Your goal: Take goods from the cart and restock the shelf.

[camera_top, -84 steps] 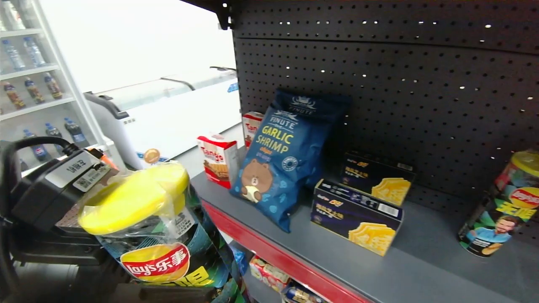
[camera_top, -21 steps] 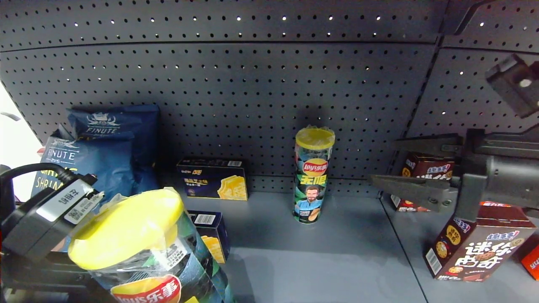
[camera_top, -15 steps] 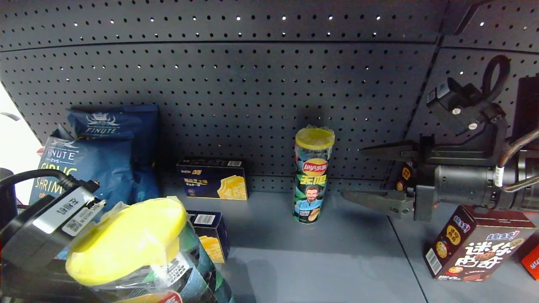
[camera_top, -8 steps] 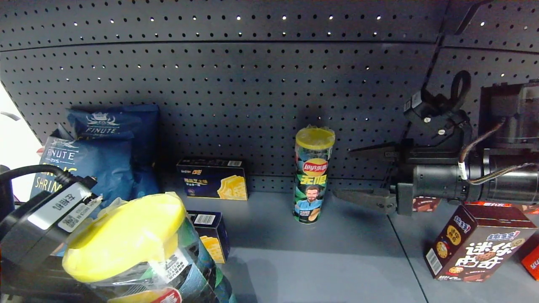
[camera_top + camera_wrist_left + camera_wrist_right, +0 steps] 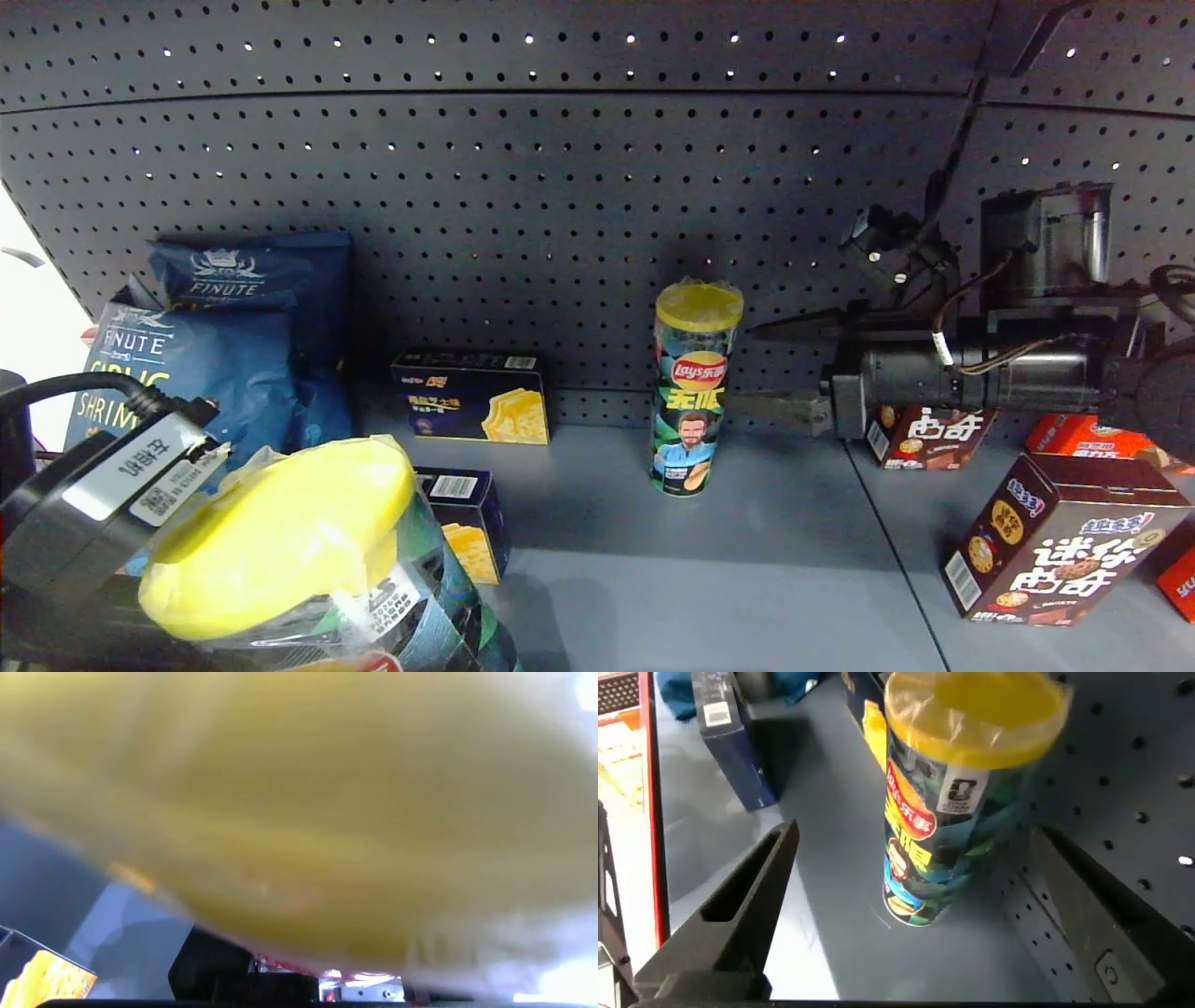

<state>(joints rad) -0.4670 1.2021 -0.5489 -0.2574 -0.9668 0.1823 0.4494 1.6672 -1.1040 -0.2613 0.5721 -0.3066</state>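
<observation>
A chip can [image 5: 695, 392] with a yellow lid stands upright on the grey shelf [image 5: 747, 579] near the pegboard. My right gripper [image 5: 739, 367] is open just to its right, one finger level with the lid and the other at mid-height. In the right wrist view the can [image 5: 957, 812] stands between the spread fingers [image 5: 738, 915], a little ahead of the right gripper [image 5: 915, 833]. A second chip can [image 5: 280, 541] is held up at the lower left by my left gripper, whose fingers are hidden. Its yellow lid [image 5: 299, 793] sits close against the left wrist camera.
Blue snack bags [image 5: 215, 345] lean at the shelf's left. Two dark blue boxes [image 5: 471, 397] [image 5: 467, 523] lie between them and the standing can. Brown boxes [image 5: 1064, 551] [image 5: 924, 439] and an orange box [image 5: 1083, 434] sit at the right. Bare shelf lies in front of the can.
The camera swung from the shelf's left end to face it. The open right gripper moved left and now flanks the standing can. The left arm's can barely shifted.
</observation>
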